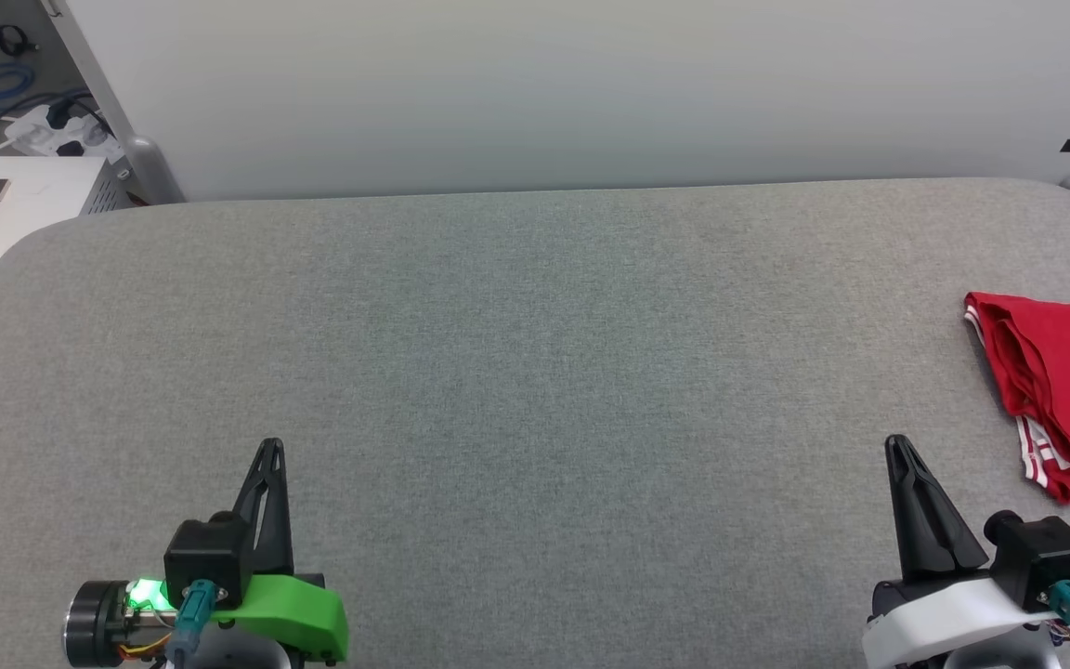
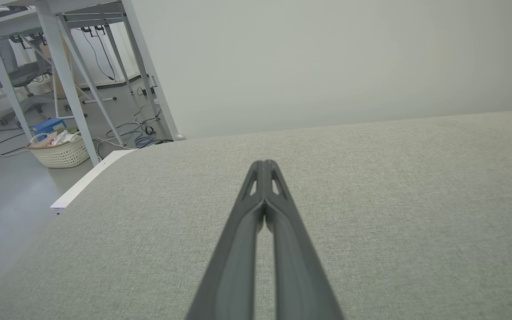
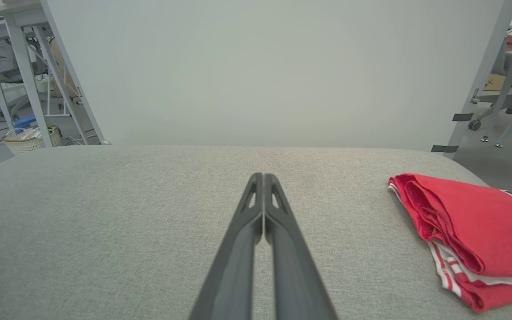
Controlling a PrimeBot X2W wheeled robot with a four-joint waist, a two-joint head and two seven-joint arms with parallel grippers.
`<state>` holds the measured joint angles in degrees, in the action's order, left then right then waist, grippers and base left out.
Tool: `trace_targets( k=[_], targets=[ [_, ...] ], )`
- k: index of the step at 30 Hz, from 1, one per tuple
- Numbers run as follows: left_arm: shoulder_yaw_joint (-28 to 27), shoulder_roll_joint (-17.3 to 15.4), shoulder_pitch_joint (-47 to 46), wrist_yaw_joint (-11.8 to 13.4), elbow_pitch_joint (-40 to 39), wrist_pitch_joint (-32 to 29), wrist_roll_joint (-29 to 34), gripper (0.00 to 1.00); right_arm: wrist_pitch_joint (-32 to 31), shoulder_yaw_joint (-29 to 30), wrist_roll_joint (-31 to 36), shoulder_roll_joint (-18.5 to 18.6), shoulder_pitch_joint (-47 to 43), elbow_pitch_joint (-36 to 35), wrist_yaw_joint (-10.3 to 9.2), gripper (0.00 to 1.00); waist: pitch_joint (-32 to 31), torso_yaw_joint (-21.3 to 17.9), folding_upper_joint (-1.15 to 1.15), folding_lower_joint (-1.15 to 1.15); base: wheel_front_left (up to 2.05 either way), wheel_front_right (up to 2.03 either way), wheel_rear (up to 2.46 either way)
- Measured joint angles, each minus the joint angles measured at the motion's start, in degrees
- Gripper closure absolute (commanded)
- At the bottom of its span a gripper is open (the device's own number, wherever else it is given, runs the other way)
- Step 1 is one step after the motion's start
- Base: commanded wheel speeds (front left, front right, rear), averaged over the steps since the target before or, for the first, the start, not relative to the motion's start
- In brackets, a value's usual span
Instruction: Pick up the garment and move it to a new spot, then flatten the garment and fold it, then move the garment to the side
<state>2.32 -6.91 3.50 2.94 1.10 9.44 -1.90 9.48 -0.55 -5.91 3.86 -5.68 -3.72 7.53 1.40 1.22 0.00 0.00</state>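
**A:** What sits closest to the robot?

**B:** Its two grippers, low in the head view. The left gripper (image 1: 272, 446), on a green mount (image 1: 298, 613), is at the lower left with its two dark fingers pressed together, tips touching and nothing between them. The right gripper (image 1: 897, 442), on a white mount (image 1: 944, 618) at the lower right, is the same: fingers pressed together, holding nothing. Both point away from the robot over the grey fabric tabletop (image 1: 535, 372).

**A:** And the garment?

**B:** The garment (image 1: 1069, 390) lies folded on the tabletop at the robot's right, beyond the right gripper and off to its side, not touching it. It is a red bundle of several layers, with red-and-white striped trim along its near edge. Its right part runs out of the head view.

**A:** Further back?

**B:** The grey fabric runs on to the table's far edge with its rounded corners, and a plain pale panel (image 1: 591, 93) stands behind it. Past the far left corner is a white power strip (image 1: 57, 137) on the floor. In the left wrist view a pale woven basket (image 2: 60, 153) sits beside grey table legs (image 2: 67, 89).
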Motion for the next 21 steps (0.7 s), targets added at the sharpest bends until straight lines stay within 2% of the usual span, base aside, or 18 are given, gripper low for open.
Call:
trace_targets(
  k=[21],
  targets=[
    [-0.6,1.1,-0.4,-0.7,-0.2,-2.5,0.5,1.0,-2.5,0.1,1.2,-0.2,1.2,0.9,0.0,1.0,-0.4,-0.3,0.0,0.0,0.0,0.0,0.0]
  ],
)
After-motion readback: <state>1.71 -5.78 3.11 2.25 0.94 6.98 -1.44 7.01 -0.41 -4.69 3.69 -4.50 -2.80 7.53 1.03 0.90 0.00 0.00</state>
